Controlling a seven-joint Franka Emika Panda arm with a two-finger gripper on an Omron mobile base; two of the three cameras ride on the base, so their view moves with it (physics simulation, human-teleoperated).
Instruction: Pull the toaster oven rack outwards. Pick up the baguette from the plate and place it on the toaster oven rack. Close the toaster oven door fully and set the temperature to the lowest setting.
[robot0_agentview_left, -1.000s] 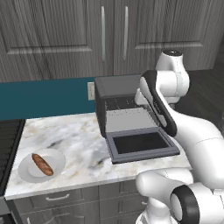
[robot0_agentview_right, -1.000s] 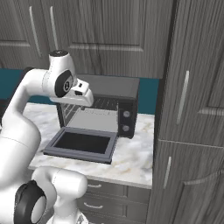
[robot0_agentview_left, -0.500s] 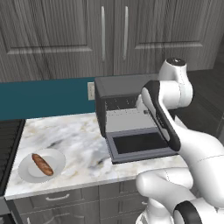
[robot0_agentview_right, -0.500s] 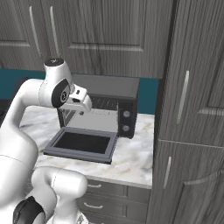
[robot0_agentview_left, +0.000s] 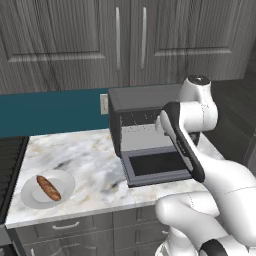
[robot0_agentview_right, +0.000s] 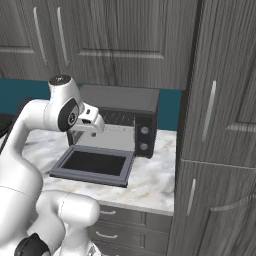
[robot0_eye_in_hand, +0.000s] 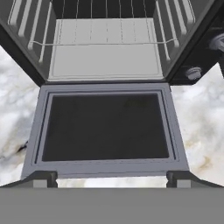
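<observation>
The toaster oven (robot0_agentview_left: 142, 102) stands at the back of the marble counter. Its door (robot0_agentview_left: 159, 167) lies dropped open and flat, dark glass up (robot0_eye_in_hand: 105, 127). The toaster oven rack (robot0_eye_in_hand: 105, 43) is a thin wire grid sitting inside the cavity, above the pale floor tray. My gripper (robot0_eye_in_hand: 111, 178) is open and holds nothing. It hovers over the door's front edge, looking into the cavity, with its fingertips (robot0_eye_in_hand: 41, 178) spread wide. From the right base view the gripper (robot0_agentview_right: 93, 128) hangs just before the oven's mouth. The baguette (robot0_agentview_left: 48, 187) lies on the white plate (robot0_agentview_left: 64, 176) at the counter's left.
Two round knobs (robot0_agentview_right: 144, 138) run down the oven's right front. A black stovetop (robot0_agentview_left: 10, 170) borders the counter on the left. A tall cabinet (robot0_agentview_right: 220, 150) rises right of the oven. Bare marble (robot0_agentview_left: 95, 160) separates plate and oven.
The hand has sunk a little toward the oven's open front as the arm's upper part shifted. The jaws stay wide apart. Oven, door, plate and baguette have not moved.
</observation>
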